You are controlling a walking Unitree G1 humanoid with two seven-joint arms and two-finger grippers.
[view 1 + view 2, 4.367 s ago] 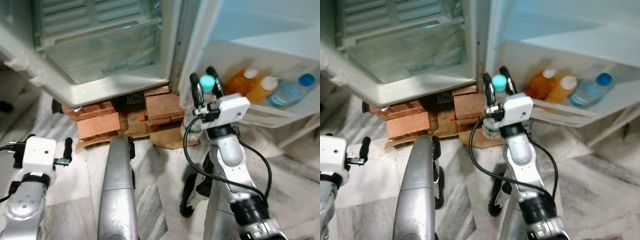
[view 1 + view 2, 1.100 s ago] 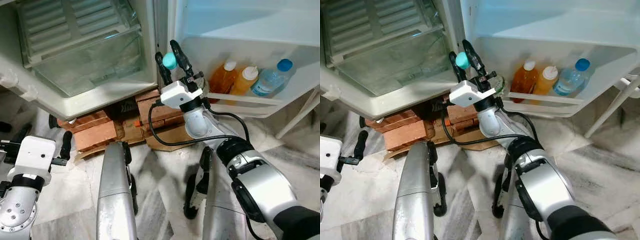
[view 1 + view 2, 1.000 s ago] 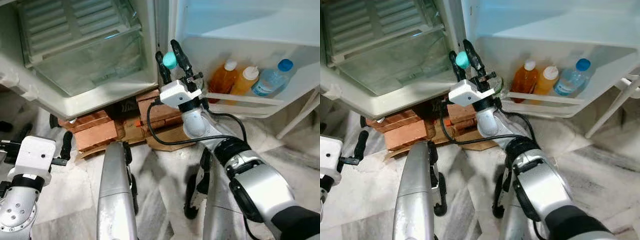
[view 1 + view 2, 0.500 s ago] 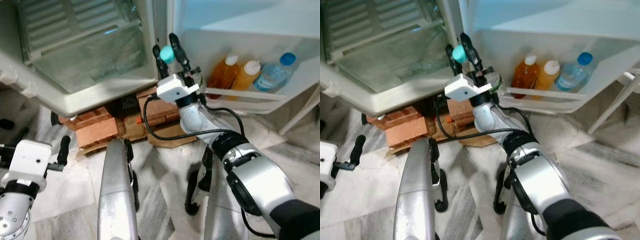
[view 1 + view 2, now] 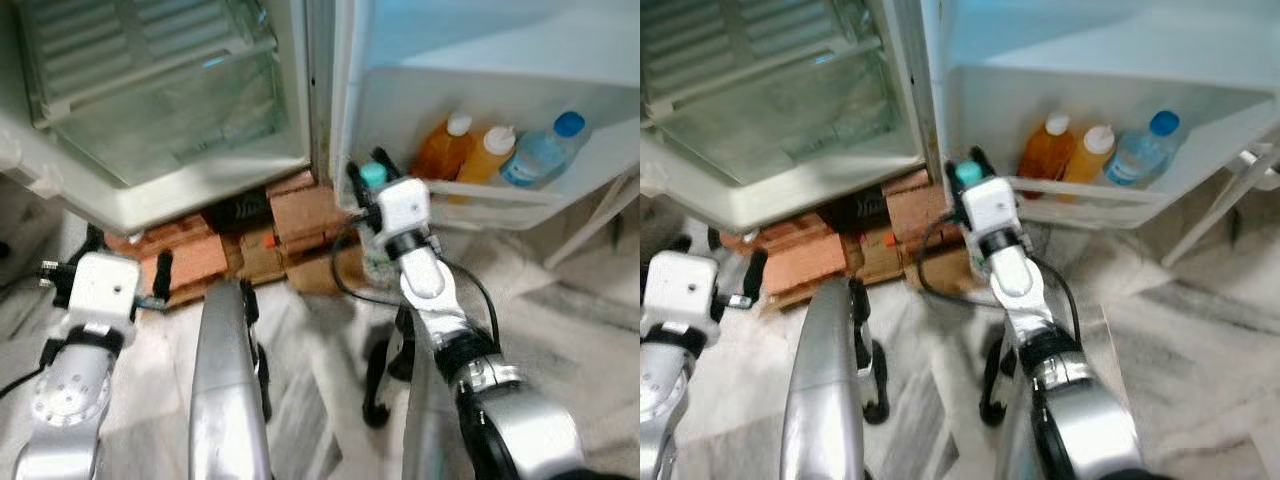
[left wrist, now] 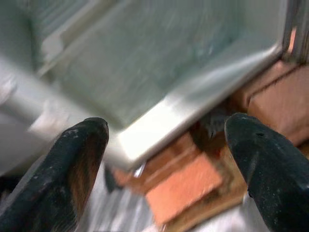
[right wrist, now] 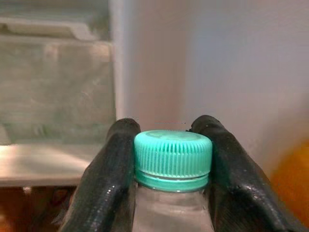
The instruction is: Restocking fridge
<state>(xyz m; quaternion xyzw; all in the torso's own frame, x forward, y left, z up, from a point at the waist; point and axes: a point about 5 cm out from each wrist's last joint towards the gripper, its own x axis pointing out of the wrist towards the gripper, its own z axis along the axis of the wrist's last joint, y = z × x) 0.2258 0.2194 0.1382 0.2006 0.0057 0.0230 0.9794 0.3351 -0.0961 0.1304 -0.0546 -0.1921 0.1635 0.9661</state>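
A clear bottle with a teal cap (image 5: pixel 372 174) stands upright in my right gripper (image 7: pixel 173 166), whose black fingers (image 7: pixel 112 179) are shut on its neck just under the cap. The bottle hangs low in front of the open fridge door, near the left end of the white door shelf (image 5: pixel 470 192). On that shelf stand two orange bottles (image 5: pixel 443 150) and a blue-capped water bottle (image 5: pixel 540 152). My left gripper (image 6: pixel 164 159) is open and holds nothing. It floats at the lower left, facing the fridge's bottom edge.
The fridge body stands open with a clear glass drawer (image 5: pixel 170 110) at the bottom. Red bricks (image 5: pixel 300 212) and cardboard prop up the fridge on the marble floor (image 5: pixel 580 300). My silver leg (image 5: pixel 225 380) stands in the middle foreground.
My right gripper has carried the bottle down and to the right, from the fridge's door edge to the left end of the door shelf. The left arm has risen and come forward.
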